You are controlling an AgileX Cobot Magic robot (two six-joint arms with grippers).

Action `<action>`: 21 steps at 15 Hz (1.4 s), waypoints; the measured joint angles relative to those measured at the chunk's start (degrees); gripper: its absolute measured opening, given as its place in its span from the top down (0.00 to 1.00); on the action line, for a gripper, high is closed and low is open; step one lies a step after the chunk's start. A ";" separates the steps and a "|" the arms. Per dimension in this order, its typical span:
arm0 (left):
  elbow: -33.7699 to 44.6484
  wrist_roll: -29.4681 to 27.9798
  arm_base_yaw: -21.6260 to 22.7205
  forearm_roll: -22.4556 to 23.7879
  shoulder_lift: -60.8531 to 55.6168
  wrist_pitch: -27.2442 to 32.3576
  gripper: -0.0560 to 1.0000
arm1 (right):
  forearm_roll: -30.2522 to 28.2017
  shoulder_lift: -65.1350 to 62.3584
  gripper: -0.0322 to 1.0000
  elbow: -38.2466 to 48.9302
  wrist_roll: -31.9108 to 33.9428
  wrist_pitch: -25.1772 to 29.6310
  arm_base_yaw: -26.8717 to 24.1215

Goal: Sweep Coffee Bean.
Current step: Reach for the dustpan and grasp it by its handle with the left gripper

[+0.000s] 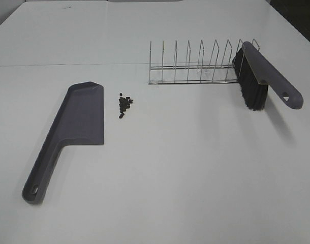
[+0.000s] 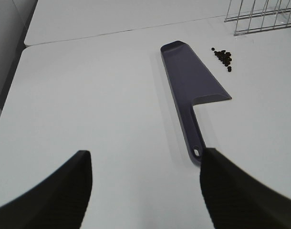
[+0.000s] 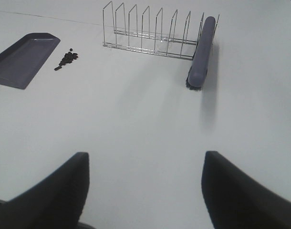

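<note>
A small heap of dark coffee beans (image 1: 125,104) lies on the white table just right of the grey dustpan (image 1: 76,124), which lies flat with its handle toward the front left. The beans also show in the left wrist view (image 2: 223,57) and the right wrist view (image 3: 67,59). The grey brush with black bristles (image 1: 259,79) leans in the right end of the wire rack (image 1: 195,63). Neither gripper shows in the high view. My left gripper (image 2: 145,191) is open and empty, short of the dustpan handle (image 2: 195,143). My right gripper (image 3: 145,191) is open and empty, well short of the brush (image 3: 201,52).
The wire rack with several upright dividers stands at the back right of the table. A seam between two table panels (image 1: 68,64) runs across the back. The table's left edge (image 2: 12,86) shows in the left wrist view.
</note>
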 joint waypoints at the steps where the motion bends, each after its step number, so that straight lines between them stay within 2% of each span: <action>1: 0.00 0.00 0.00 0.00 0.00 0.00 0.38 | 0.00 0.00 0.43 0.00 0.00 0.00 0.00; 21: 0.00 0.00 0.00 0.00 0.00 0.00 0.38 | 0.00 0.00 0.43 0.00 0.00 0.00 0.00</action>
